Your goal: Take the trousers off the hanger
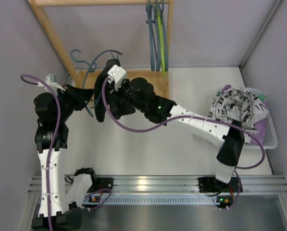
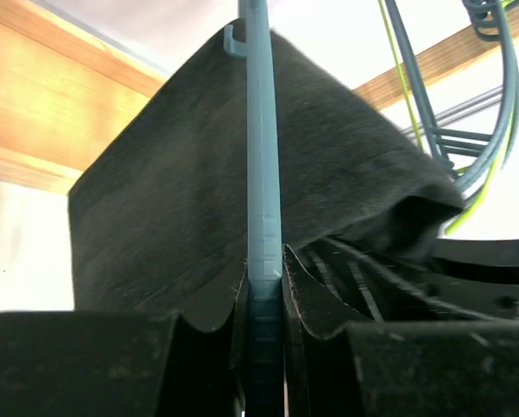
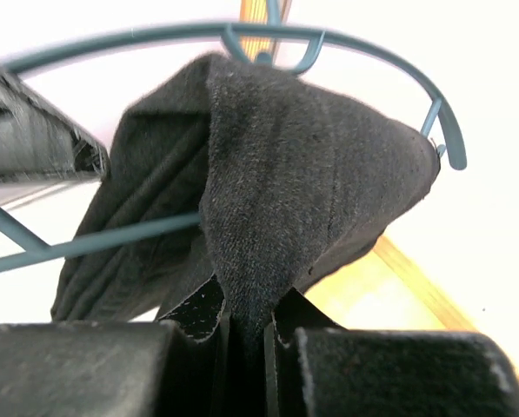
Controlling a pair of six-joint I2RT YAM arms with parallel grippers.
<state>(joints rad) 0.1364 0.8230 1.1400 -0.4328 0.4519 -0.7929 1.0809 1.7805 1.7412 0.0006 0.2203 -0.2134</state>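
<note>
Black trousers (image 1: 101, 111) hang over a blue-grey hanger (image 1: 88, 67) in front of the wooden rack. My left gripper (image 1: 87, 97) is shut on the hanger's curved frame, with the black cloth (image 2: 172, 191) hanging to the right of it. My right gripper (image 1: 110, 91) reaches across from the right and is shut on a fold of the black trousers (image 3: 268, 200), just below the hanger's curved frame (image 3: 329, 39). In the left wrist view the left gripper (image 2: 264, 278) pinches the frame edge-on. In the right wrist view the right gripper (image 3: 249, 308) pinches the cloth.
A wooden rack (image 1: 54, 38) stands at the back, with several bare hangers (image 1: 157, 33) on its top rail. At the right a white basket (image 1: 270, 139) holds printed white-and-black trousers (image 1: 237, 108) and purple cloth (image 1: 261, 127). Grey walls close in on both sides.
</note>
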